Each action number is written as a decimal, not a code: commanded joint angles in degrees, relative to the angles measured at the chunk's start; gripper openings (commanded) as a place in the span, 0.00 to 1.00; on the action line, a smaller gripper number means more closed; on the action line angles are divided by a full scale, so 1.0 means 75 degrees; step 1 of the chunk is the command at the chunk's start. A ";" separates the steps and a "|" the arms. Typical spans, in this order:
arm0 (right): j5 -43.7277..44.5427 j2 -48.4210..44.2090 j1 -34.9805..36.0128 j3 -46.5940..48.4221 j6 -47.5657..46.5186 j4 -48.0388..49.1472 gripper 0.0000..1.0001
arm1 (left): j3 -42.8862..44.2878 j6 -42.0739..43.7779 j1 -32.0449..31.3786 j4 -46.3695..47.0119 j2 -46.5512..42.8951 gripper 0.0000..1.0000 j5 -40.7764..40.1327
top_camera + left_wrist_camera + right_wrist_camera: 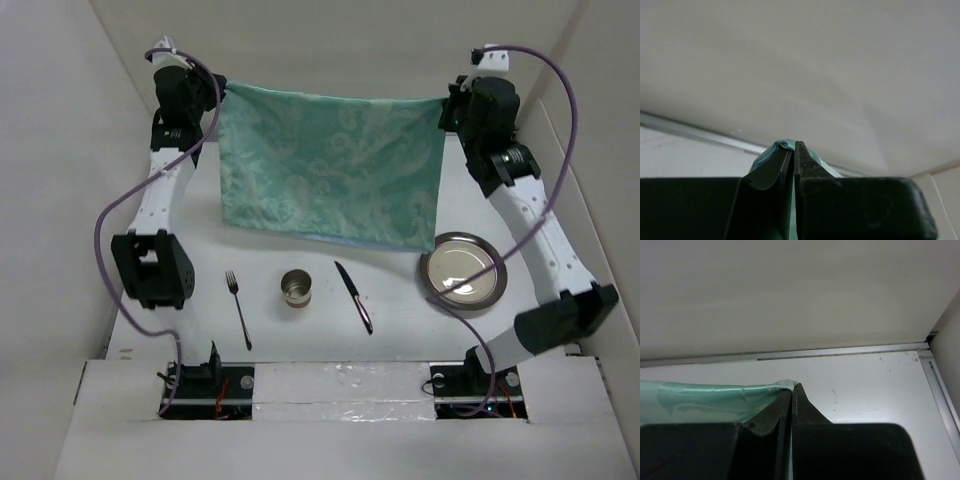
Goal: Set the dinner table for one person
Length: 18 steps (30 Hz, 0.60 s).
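Holding the green patterned cloth [330, 170] taut between them, the two arms hang it like a curtain over the far half of the counter [290, 345]. The left claw [794, 150] is clenched on one top corner and the right claw [792, 390] on the other, a fold of green pinched between each pair of fingers. The cloth's lower hem drops close to the plate [462, 268] on the right; whether it touches the counter cannot be told. Nearer the arms' bases a fork [238, 310], a metal cup [297, 290] and a knife [353, 296] lie in a row, apart from one another. The step in hand looks like spreading the cloth as a place mat. The next move probably calls for both arms to lower together, keeping the cloth taut, and lay it flat without dragging over the plate or tipping the cup.
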 commanded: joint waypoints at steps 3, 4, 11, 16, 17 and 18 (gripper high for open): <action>-0.0890 0.1677 -0.0557 0.3012 -0.0106 -0.0226 0.00 | 0.2629 -0.0497 0.0344 -0.0759 0.1159 0.00 0.1313; -0.0903 0.1681 -0.0686 0.3356 -0.0106 -0.0309 0.00 | 0.2819 -0.0485 0.0344 -0.0772 0.1160 0.00 0.1336; -0.1207 0.1214 -0.0969 0.2053 -0.0059 0.0156 0.00 | 0.1654 -0.0344 0.0414 -0.0142 0.0331 0.00 0.1395; -0.1885 0.0089 -0.1133 -0.1148 0.0398 0.1585 0.00 | -0.1797 -0.0368 0.0414 0.1204 -0.0725 0.00 0.1255; -0.1980 0.0041 -0.1133 -0.1964 0.0433 0.1704 0.00 | -0.2295 -0.0403 0.0414 0.1429 -0.1040 0.00 0.1208; -0.2028 0.0017 -0.1133 -0.2332 0.0526 0.1810 0.00 | -0.2787 -0.0391 0.0414 0.1640 -0.1171 0.00 0.1137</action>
